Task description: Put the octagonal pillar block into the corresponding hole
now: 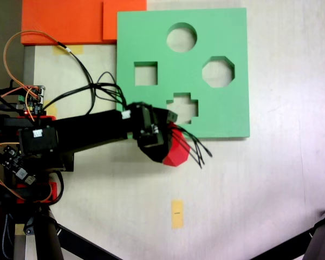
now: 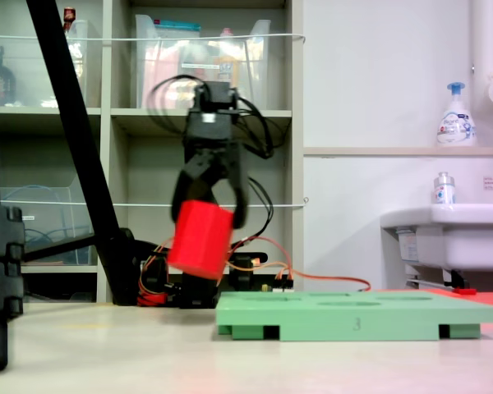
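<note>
The red octagonal pillar block (image 1: 176, 149) (image 2: 200, 238) hangs tilted in the air, clear of the table, with my black gripper (image 1: 165, 142) (image 2: 207, 212) shut on it. It sits just off the near left edge of the green foam board (image 1: 235, 32) (image 2: 345, 316). The corresponding hole, the eight-sided cutout (image 1: 218, 71), lies open on the board's right side in the fixed view from above, well beyond the block. In the low fixed view the block hovers above table level, left of the board.
The board also has a round cutout (image 1: 181, 37), a square cutout (image 1: 145, 73) and a cross-shaped cutout (image 1: 183, 107). An orange foam sheet (image 1: 65, 21) lies at the top left. A yellow tape mark (image 1: 177, 213) is on the table. Tripod legs (image 1: 314, 244) stand at the bottom.
</note>
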Robot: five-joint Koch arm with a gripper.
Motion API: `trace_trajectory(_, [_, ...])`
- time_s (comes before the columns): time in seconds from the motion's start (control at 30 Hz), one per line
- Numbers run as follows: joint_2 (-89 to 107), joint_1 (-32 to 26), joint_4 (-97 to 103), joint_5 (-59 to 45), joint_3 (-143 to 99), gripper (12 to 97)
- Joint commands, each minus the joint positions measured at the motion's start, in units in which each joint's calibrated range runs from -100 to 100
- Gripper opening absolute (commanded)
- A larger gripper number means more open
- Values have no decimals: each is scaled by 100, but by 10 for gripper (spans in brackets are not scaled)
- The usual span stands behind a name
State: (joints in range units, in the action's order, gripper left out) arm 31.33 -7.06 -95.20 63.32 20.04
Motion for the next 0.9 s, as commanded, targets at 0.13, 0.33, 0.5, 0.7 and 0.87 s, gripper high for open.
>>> trace_trajectory(0.13, [303, -523, -480, 547, 538, 339])
trace_trajectory(0.33, [219, -684, 753, 542, 538, 338])
trace_trajectory(0.5, [-88, -698, 1562, 835, 528, 339])
trace_trajectory(0.7, [-647, -723, 2245, 1172, 528, 338])
trace_trajectory(0.87, [-1080, -772, 2910, 1460, 538, 338])
